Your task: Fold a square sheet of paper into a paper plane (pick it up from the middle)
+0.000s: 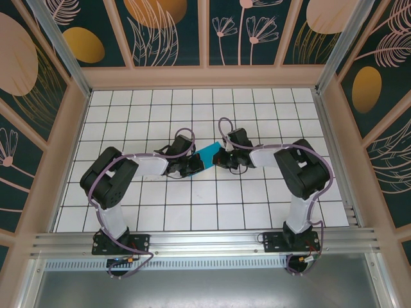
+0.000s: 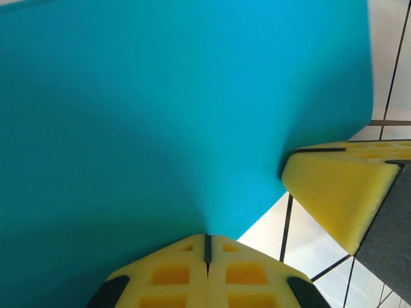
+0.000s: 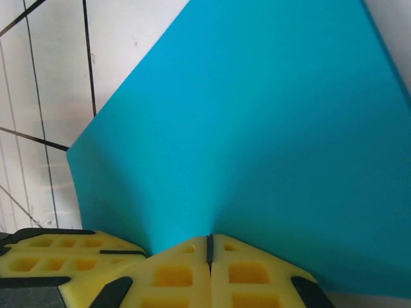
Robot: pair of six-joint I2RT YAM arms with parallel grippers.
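Where floral panels [image 1: 170,32] enclose it, the table [image 1: 192,212] is white-tiled.

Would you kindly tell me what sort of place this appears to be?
Probably a robotics lab test cell: a white gridded tabletop, patterned enclosure panels, and a left arm and right arm bolted to an aluminium rail.

Could not read folds of the square sheet of paper [image 1: 207,156] from above (small, partly covered); cropped in wrist views.
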